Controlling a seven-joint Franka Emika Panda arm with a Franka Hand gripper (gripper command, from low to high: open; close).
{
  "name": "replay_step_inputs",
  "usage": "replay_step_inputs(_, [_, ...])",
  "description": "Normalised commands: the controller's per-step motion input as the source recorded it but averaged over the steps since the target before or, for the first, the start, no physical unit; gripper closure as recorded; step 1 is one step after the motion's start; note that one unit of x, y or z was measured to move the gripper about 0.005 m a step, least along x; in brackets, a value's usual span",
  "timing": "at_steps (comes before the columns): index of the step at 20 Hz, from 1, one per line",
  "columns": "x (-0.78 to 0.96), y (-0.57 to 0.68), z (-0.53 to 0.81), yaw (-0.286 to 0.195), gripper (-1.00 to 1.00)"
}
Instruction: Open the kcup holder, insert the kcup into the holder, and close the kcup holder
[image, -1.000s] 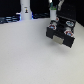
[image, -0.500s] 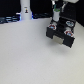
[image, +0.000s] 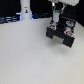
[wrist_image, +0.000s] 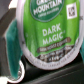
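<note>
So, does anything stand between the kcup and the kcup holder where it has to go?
Nothing visible does. In the exterior view the gripper is right above the black kcup holder, with nothing seen between them. The wrist view is filled by the green lid of the kcup, so the slot itself is hidden.

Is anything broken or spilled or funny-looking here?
Nothing looks spilled or broken. The gripper hangs over the black kcup holder on the white table. The kcup with its green lid fills the wrist view, looking undamaged.
</note>
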Motion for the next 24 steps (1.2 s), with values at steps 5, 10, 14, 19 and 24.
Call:
replay_step_inputs(5, [0.42, 0.31, 0.30, -0.012, 1.00])
replay_step_inputs(10, [0.42, 0.30, 0.26, -0.035, 1.00])
replay_step_inputs(14, [0.29, 0.12, 0.04, -0.007, 1.00])
replay_step_inputs(19, [0.45, 0.31, 0.10, -0.001, 1.00])
replay_step_inputs(24, [0.36, 0.30, 0.09, -0.004, 1.00])
